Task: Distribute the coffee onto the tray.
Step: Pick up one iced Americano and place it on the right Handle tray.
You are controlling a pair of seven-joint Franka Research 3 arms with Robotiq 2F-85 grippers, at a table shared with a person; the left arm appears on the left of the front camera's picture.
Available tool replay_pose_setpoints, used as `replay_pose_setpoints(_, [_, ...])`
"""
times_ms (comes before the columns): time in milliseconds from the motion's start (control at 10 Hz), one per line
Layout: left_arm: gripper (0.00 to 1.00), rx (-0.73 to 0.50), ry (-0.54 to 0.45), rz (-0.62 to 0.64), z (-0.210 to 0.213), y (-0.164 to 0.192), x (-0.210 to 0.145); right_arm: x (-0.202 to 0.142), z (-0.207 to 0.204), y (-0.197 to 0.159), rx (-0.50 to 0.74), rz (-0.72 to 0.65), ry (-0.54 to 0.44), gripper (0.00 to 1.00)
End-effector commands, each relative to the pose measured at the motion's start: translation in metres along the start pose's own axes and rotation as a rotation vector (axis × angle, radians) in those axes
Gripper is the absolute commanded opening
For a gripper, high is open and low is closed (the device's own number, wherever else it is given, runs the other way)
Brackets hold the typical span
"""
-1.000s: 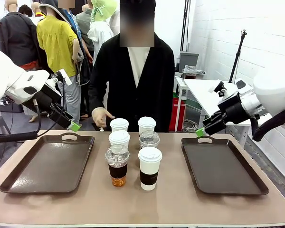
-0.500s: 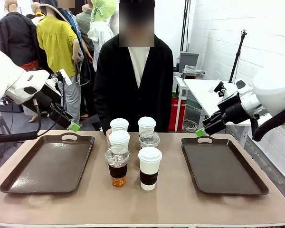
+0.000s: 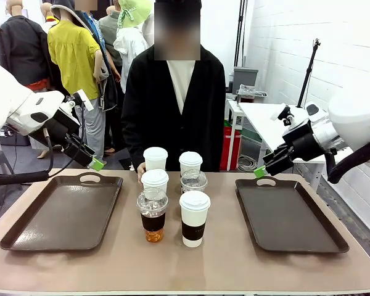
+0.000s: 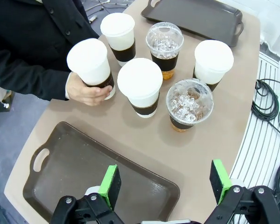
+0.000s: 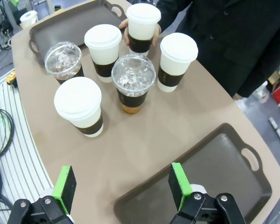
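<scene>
Six cups of coffee cluster mid-table between two trays. A person's hand [image 4: 86, 92] grips the far-left white cup [image 3: 155, 158], holding it a little above the table. Around it stand white lidded cups [image 3: 190, 163] [image 3: 155, 181] [image 3: 194, 217] and two clear dome-lidded cups [image 3: 193, 182] [image 3: 153, 213] of amber drink. My left gripper [image 3: 94, 163] hovers open above the far handle of the left tray [image 3: 61, 213]; its green pads [image 4: 110, 185] hold nothing. Over the far end of the right tray [image 3: 290, 216] my right gripper [image 3: 260, 171] is open, its pads [image 5: 179, 184] apart and bare.
The person in a black jacket [image 3: 172, 105] stands at the far edge behind the cups. Both brown trays are bare. Cables [image 4: 270, 98] lie on the floor off the table's side. A white table [image 3: 265, 120] stands at the back right.
The person's hand moved from beside the far-left white cup to around it and raised it slightly. Neither arm has moved.
</scene>
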State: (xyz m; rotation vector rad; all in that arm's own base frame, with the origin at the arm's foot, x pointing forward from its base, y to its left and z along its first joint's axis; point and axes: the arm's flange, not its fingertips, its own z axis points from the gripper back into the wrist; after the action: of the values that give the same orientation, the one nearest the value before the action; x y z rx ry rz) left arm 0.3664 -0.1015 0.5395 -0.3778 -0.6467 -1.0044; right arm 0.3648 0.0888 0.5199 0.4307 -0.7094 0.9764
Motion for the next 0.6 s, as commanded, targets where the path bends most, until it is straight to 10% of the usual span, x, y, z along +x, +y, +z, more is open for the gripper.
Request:
replay_pose_setpoints(0, [1.0, -0.008, -0.001, -0.007, 0.001, 0.002, -0.001, 0.0, 0.0, 0.0, 0.0, 0.0, 0.0, 1.0])
replay_pose_setpoints(500, [1.0, -0.008, -0.001, -0.007, 0.001, 0.002, -0.001, 0.036, -0.021, -0.066, 0.061, 0.076, 0.229, 1.0])
